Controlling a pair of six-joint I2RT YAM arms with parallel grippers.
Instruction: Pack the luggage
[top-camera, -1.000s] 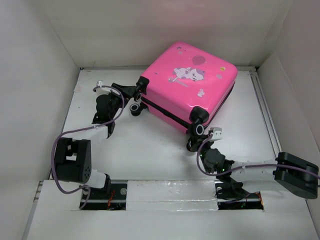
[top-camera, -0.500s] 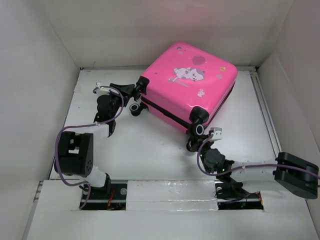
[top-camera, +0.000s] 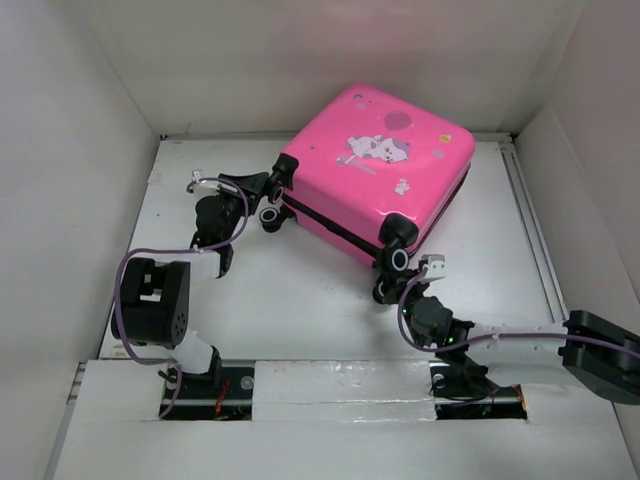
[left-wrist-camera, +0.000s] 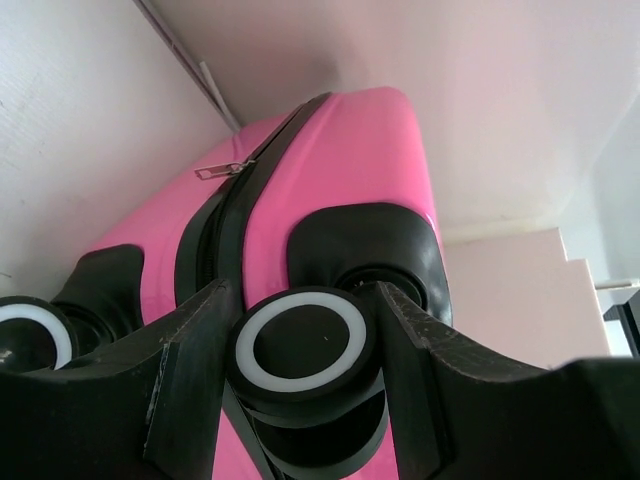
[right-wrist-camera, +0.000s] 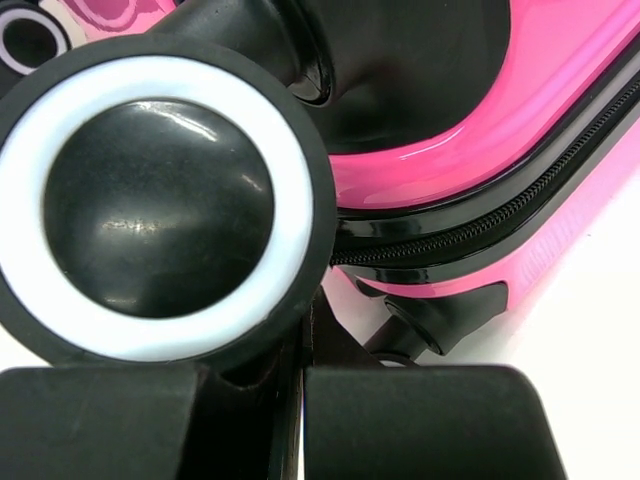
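Right elbow (top-camera: 600, 368) has dropped toward the worktop's (top-camera: 300, 290) near right corner; left gripper (left-wrist-camera: 305, 290) pinches a wheel (left-wrist-camera: 300, 350) of the suitcase (top-camera: 380, 170); right gripper (right-wrist-camera: 302, 410) is pressed together.

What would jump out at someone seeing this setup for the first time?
The hot-pink luggage grabs the eye, lying flat and closed at the far end of the white table, cartoon stickers on its glossy shell. Then the left gripper clasps a black, white-ringed wheel at the case's left corner, while the right gripper, fingers nearly together, sits right against another wheel at the near corner.
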